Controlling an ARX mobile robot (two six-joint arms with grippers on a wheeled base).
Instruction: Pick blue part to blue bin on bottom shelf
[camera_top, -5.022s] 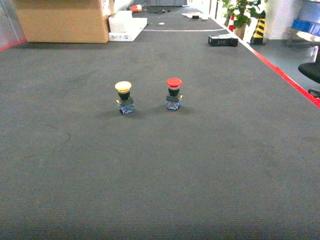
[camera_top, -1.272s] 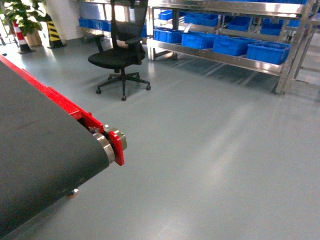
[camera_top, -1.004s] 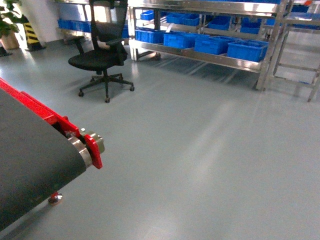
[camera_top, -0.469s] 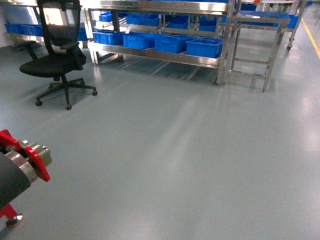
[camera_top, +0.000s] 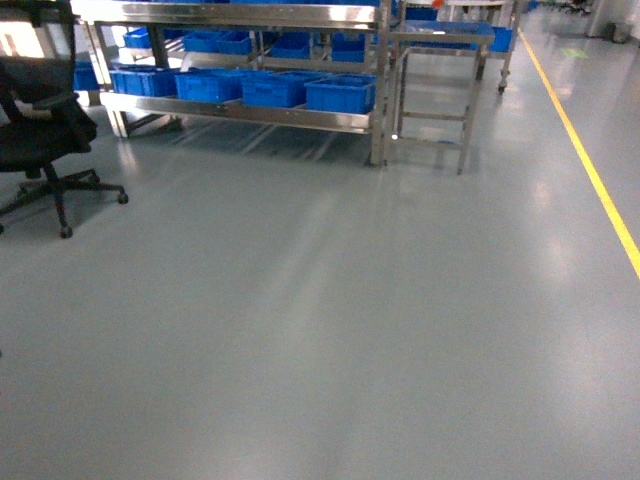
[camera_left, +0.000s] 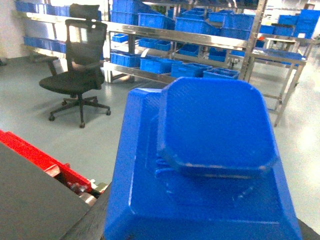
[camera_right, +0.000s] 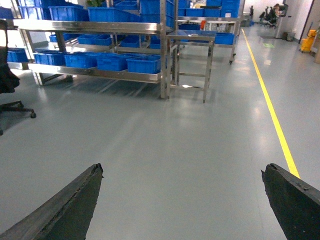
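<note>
The blue part (camera_left: 205, 155), a big moulded plastic piece with a raised lid-like top, fills the left wrist view. My left gripper (camera_left: 200, 232) is shut on it and mostly hidden beneath; only a bit of a dark finger (camera_left: 92, 222) shows at each side. Far ahead, the bottom shelf (camera_top: 250, 112) of the steel rack carries a row of blue bins (camera_top: 340, 93). The right wrist view also shows that bottom shelf (camera_right: 95, 73) and the blue bins (camera_right: 142, 64). My right gripper (camera_right: 182, 169) hangs open over bare floor. Neither gripper shows in the head view.
A small steel table (camera_top: 440, 35) stands just right of the rack. A black office chair (camera_top: 40, 130) is at the left, and a yellow floor line (camera_top: 590, 175) runs along the right. The conveyor's red end (camera_left: 47, 162) lies beside my left arm.
The head view has swung from the conveyor belt round to the rack. The conveyor end has left the view, and the rack and chair have slid to the left.
</note>
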